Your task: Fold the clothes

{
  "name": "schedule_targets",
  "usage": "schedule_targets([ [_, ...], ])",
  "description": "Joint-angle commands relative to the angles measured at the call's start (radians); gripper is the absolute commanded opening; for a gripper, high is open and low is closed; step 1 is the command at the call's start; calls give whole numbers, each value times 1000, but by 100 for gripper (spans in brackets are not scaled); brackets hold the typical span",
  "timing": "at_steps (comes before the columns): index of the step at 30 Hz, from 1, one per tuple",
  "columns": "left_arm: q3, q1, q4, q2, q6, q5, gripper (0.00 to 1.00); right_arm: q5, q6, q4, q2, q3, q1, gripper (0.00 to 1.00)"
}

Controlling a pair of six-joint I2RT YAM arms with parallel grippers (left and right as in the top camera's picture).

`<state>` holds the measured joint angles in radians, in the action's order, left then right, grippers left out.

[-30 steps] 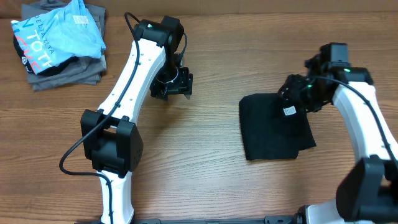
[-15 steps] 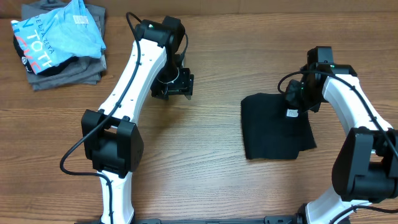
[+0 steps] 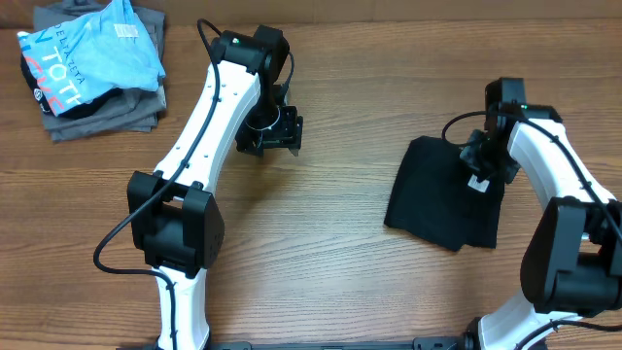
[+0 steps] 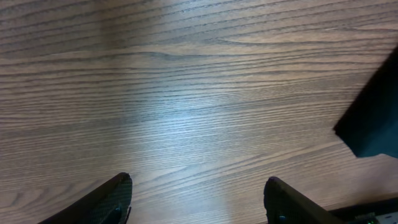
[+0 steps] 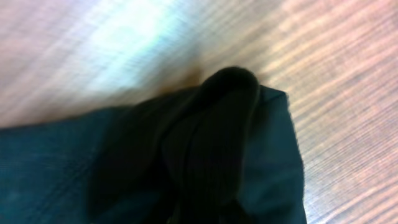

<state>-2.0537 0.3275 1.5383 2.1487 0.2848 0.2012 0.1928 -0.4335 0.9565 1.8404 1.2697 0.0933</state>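
Note:
The clothes, a black T-shirt (image 3: 437,199) folded into a small rectangle, lie skewed on the wooden table at the right. My right gripper (image 3: 479,167) sits at the shirt's upper right corner, shut on a bunch of its fabric. In the right wrist view that black fabric (image 5: 261,155) rises in a hump and hides the fingers. My left gripper (image 3: 270,136) hovers over bare wood at the table's middle back, well left of the shirt. Its fingers (image 4: 115,196) stand wide open with nothing between them, and a corner of the shirt (image 4: 373,118) shows at the right edge.
A pile of folded grey garments (image 3: 107,112) topped by a light blue shirt (image 3: 92,49) with lettering lies at the back left corner. The left arm's white links (image 3: 209,117) stretch from the front edge toward the table's middle.
My right gripper has shut on the shirt's upper right part and dragged it rightward, turning the folded shirt askew. The left arm and gripper have not moved.

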Motion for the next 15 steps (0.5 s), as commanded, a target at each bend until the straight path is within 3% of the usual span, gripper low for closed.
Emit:
schedule_targets([
  [1,5,8,3,-23,-20,-2,71,83,-69,-19,28,-73,27,15],
  [6,5,8,5,-23,-20,-2,71,74,-69,-13,28,-116,79,17],
  [13,5,9,2,-23,-20,0,71,20,-125,120,19,-71,144,16],
  [15,5,14,0,-23,-20,3,71,-5,-124,160,-2,-36,144,21],
])
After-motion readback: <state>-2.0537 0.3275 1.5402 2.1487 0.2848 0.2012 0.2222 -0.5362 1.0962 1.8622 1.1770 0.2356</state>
